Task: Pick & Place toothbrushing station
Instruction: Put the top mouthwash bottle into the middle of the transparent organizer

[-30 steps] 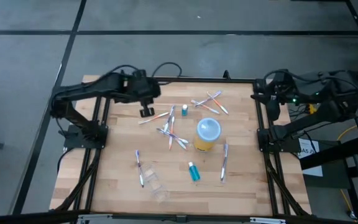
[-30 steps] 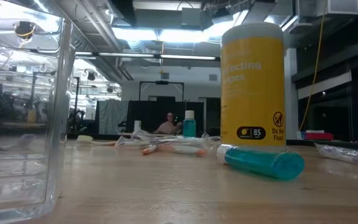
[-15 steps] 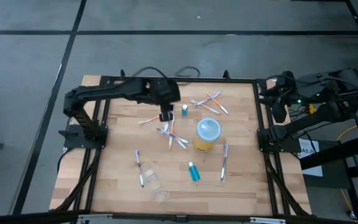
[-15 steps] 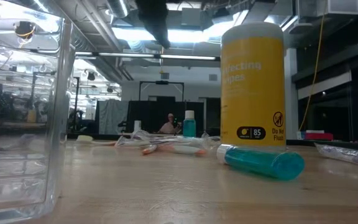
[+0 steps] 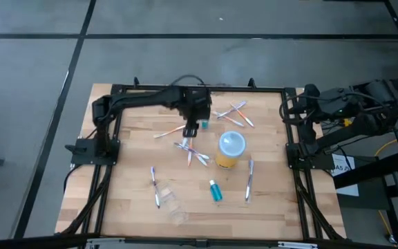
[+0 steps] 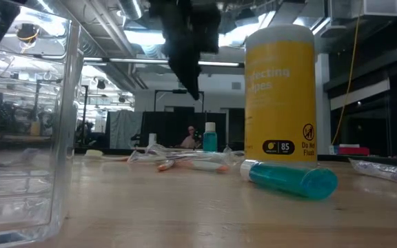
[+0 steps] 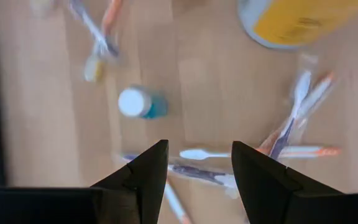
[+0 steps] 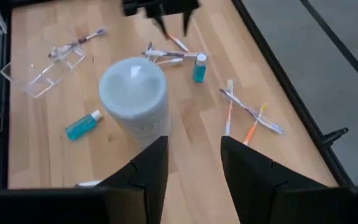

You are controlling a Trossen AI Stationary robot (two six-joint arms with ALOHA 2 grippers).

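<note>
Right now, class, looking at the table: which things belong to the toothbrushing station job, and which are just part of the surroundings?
Belongs to the job:
- toothbrushes
- standing teal tube
- lying teal tube
- yellow canister
- clear container
- left end effector, open above the brushes

Just surroundings:
- black table frame
- right end effector, waiting at the table's right edge
- wooden tabletop

The yellow canister (image 6: 280, 93) carries pale lettering, cut off at its edge, reading "fecting" above "pes". Lower on it stand the number "85", a round prohibition sign and small words reading "Do Not Flush".
</note>
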